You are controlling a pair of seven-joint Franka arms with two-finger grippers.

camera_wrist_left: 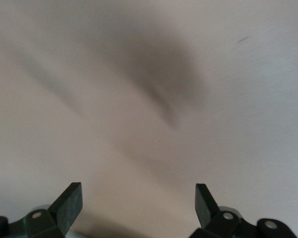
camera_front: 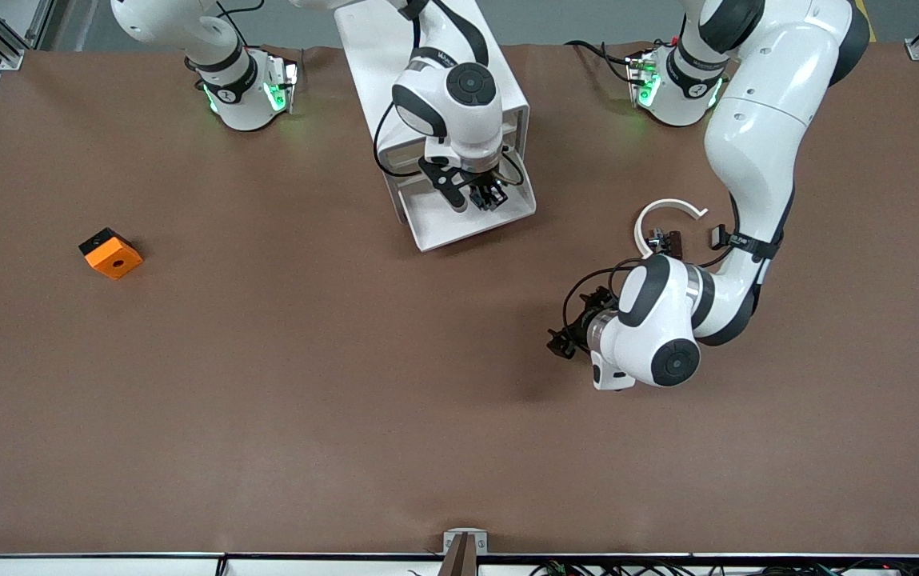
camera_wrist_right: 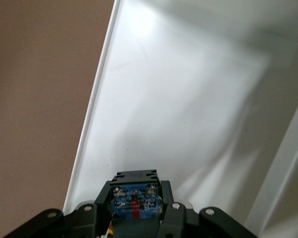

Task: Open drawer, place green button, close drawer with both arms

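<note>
The drawer (camera_front: pixel 441 230) stands pulled out of the white cabinet (camera_front: pixel 369 56), its white floor (camera_wrist_right: pixel 188 99) bare. My right gripper (camera_front: pixel 488 195) hangs over the drawer's floor, shut on the button (camera_wrist_right: pixel 135 194). Only the button's black body and blue base show, squeezed between the fingers (camera_wrist_right: pixel 171 198) of that right gripper (camera_wrist_right: pixel 135 201). Over bare table toward the left arm's end hovers my left gripper (camera_front: pixel 565 330), low above the brown mat. In its own wrist view the left gripper (camera_wrist_left: pixel 137 202) is open, with nothing between its fingertips (camera_wrist_left: pixel 69 202).
An orange block with a hole (camera_front: pixel 111 253) lies toward the right arm's end of the table. A dark brown clip (camera_front: pixel 665 238) with a white plastic arc (camera_front: pixel 664 210) rests beside the left arm's forearm, farther from the front camera than the left gripper.
</note>
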